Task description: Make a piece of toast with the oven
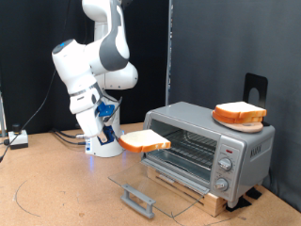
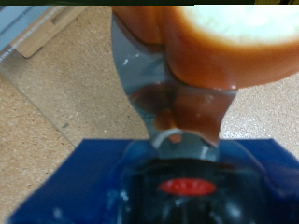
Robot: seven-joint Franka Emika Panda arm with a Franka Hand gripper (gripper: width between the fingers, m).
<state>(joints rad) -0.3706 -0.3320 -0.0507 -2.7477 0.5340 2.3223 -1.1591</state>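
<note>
My gripper (image 1: 120, 140) is shut on the handle of a spatula that carries a piece of toast (image 1: 145, 141), a thick slice with a pale face and a tan-orange crust. It holds the slice level in the air, just to the exterior view's left of the oven's (image 1: 224, 141) open mouth and above the dropped glass door (image 1: 158, 182). In the wrist view the toast (image 2: 224, 42) sits on the spatula's blade, and the gripper (image 2: 182, 103) is closed on the handle. The oven is silver, with two knobs at its right.
A stack of two similar slices (image 1: 239, 113) lies on a round orange plate (image 1: 224, 121) on top of the oven. The door's grey bar handle (image 1: 137, 200) sticks out near the tabletop. A wooden slat base (image 1: 218, 200) sits under the oven. Cables (image 1: 38, 141) lie at the left.
</note>
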